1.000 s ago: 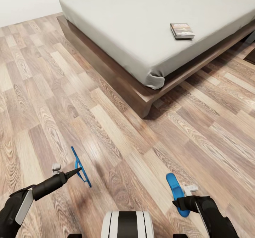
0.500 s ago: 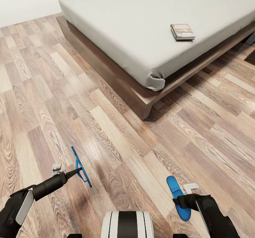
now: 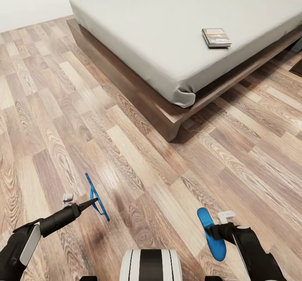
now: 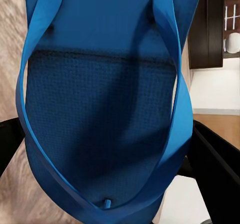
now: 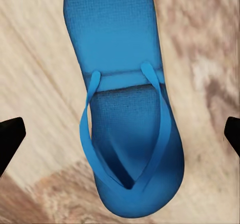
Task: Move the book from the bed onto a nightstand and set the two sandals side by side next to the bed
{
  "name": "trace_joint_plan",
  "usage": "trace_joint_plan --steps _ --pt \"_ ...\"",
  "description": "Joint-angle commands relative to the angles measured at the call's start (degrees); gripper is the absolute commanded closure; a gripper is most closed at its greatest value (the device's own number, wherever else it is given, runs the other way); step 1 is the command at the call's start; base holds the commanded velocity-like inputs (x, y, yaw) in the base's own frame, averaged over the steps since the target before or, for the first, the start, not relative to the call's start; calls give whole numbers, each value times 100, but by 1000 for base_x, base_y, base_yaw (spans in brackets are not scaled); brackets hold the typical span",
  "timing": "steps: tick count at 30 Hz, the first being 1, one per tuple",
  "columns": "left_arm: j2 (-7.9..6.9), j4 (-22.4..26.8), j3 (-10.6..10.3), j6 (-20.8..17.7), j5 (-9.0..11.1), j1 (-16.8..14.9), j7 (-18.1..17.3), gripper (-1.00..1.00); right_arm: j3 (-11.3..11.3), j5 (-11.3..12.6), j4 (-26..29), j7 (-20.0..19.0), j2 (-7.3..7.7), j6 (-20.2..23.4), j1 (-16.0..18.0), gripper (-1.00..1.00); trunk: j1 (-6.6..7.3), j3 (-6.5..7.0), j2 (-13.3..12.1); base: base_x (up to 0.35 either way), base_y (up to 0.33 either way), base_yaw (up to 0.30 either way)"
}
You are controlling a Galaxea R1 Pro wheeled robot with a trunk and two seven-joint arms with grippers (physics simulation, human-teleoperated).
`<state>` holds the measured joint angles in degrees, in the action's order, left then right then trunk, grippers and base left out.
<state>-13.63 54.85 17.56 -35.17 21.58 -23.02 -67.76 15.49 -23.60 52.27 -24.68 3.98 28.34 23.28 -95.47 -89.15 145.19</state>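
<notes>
Book (image 3: 216, 37) on the far right of the bed (image 3: 159, 29): cover carries printed lines, too small to read. No other text visible.

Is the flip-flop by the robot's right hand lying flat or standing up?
Flat. The sandal lies sole-down on the floor, straps up, between the open right gripper.

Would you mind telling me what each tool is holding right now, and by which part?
The left tool holds one blue sandal on edge, seemingly by its sole's side. The right tool is open around the other sandal, which lies flat on the floor.
</notes>
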Motion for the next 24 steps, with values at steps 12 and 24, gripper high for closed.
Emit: trace_joint_plan --steps 12,24 --pt "31 -1 1 -51 22 -1 -9 100 16 -49 -24 -54 -3 -440 1 -100 1 -3 1 0 0 0" --pt "35 -1 -7 -35 22 -1 0 100 31 -49 -19 -39 -7 -444 2 -100 -17 -158 11 0 0 0"
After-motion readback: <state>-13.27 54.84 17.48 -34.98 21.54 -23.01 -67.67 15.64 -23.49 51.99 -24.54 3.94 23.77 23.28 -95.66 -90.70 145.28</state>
